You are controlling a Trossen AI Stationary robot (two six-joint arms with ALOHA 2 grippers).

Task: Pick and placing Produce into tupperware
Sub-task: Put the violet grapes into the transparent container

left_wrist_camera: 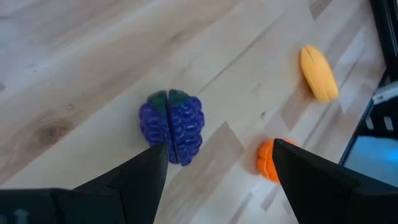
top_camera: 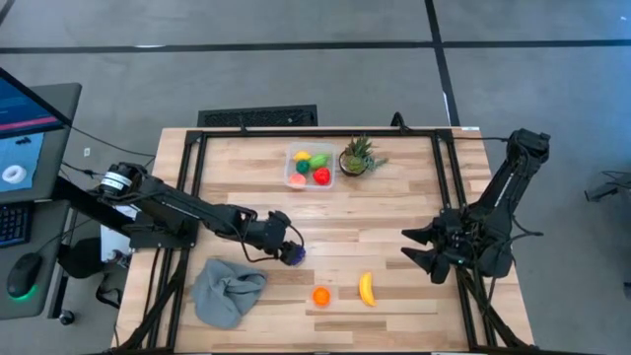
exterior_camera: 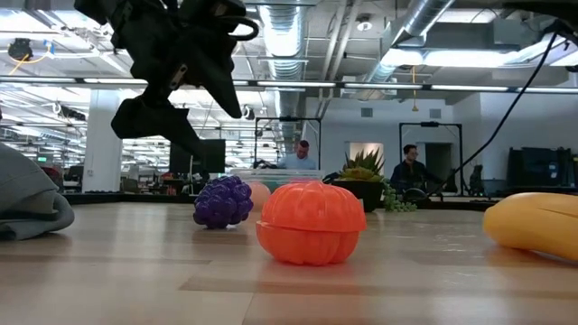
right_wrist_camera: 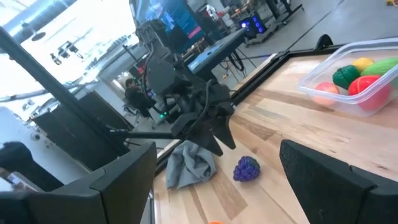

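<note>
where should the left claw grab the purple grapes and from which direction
Come straight down from above, where the left claw hangs open. The purple grapes lie flat and free on the table, so close across the narrow width of the bunch, about mid-length, likely one finger on each bumpy flank beside the centre seam.

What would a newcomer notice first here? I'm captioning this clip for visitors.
The left gripper, open, hovers just above purple toy grapes near the table's middle. An orange and a banana lie nearer the front edge, while the tupperware at the back already holds colourful produce.
</note>
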